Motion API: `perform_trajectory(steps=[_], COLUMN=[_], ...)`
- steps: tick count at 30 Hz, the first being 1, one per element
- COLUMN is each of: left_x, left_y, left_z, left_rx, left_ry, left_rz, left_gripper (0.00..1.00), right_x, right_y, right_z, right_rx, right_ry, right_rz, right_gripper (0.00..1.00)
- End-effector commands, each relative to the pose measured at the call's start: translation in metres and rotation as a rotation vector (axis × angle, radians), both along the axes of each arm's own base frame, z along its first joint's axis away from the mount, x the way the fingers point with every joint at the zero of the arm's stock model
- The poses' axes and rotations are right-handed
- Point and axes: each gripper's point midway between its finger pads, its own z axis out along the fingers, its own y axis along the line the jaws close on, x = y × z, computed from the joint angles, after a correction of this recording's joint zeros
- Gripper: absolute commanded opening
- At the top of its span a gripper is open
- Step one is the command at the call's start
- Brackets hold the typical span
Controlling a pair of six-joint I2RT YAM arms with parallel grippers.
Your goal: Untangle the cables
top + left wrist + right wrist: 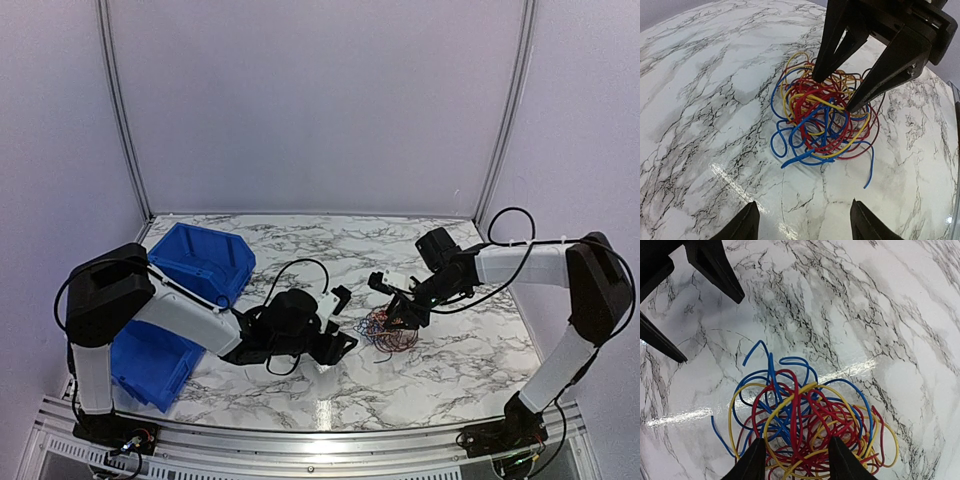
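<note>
The cables (pixel 388 332) are a fist-sized tangle of thin red, blue and yellow wires lying on the marble table. In the left wrist view the cables (pixel 822 120) lie ahead of my left gripper (pixel 802 222), which is open and empty, a little short of the nearest blue loop. My left gripper (pixel 345 320) sits just left of the tangle. From the right, my right gripper (pixel 400 318) comes down onto it. Its fingers (pixel 832 60) stand apart, tips among the top wires. The right wrist view shows the cables (pixel 800 425) between and below my right gripper (pixel 796 462), which is open.
Two blue bins stand at the left, one (pixel 205 262) at the back and one (pixel 150 362) near the left arm's base. The left gripper's black fingers (pixel 715 270) show at the top left of the right wrist view.
</note>
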Motion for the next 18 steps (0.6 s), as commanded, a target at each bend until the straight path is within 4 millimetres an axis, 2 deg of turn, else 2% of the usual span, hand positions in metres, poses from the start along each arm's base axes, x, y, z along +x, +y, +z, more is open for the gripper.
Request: perform_trajectory(steps=[1,9,14,18], left_x=[0.015,0.028,0.035,0.037], left_y=[-0.008,-0.023,-0.033,-0.035], left_z=[0.03,0.007,-0.002,-0.006], left_rx=[-0.045,0.046,0.086,0.106], left_ry=[-0.14,-0.16,-0.173,-0.172], left_rz=[0.029,0.024,0.015,0.012], left_gripper=[0.62,0.5,0.45,0.37], right_x=[0.002,0.002,0.002,0.002], right_y=[0.0,-0.001,-0.001,-0.001], right_z=[-0.005,-0.01,-0.011,-0.012], right_rx=[-0.009,-0.018,-0.021,-0.024], right_ry=[-0.002,0.009,0.012,0.012], right_rz=[0.006,0.005,0.004,0.004], right_gripper=[0.44,0.44,0.43,0.44])
